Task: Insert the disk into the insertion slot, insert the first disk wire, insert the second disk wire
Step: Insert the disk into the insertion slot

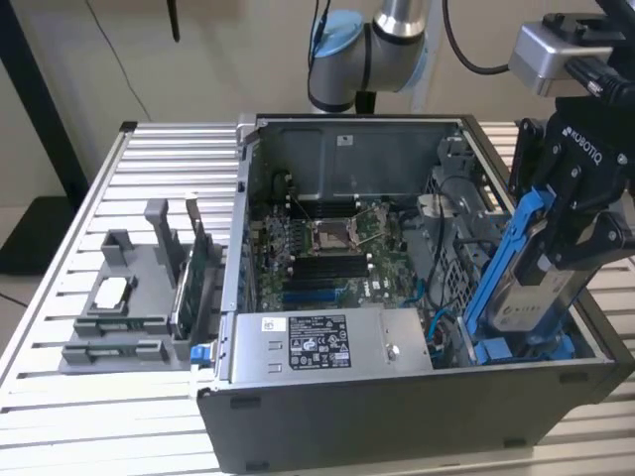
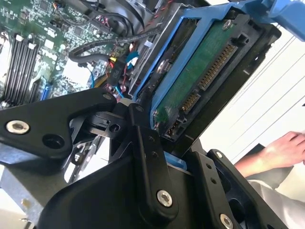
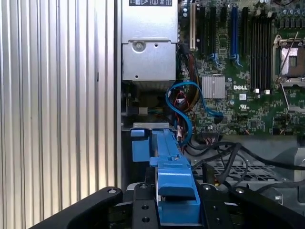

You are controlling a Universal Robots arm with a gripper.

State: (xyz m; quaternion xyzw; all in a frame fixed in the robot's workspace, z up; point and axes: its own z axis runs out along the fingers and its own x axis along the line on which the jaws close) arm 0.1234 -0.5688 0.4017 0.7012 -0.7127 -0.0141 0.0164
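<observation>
Gripper (image 1: 585, 238) clamped on the disk (image 1: 531, 297), tilted over the insertion slot (image 1: 501, 352) at 4 o'clock in the exterior view. Not seated yet, both wire steps left.

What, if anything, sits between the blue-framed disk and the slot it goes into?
Nothing clearly does. The pincer holds the disk tilted, its lower end at the insertion slot. Black cables lie across the grey cage beside the disk, and a blue cable loops nearby; whether they reach the slot's mouth is hidden.
</observation>
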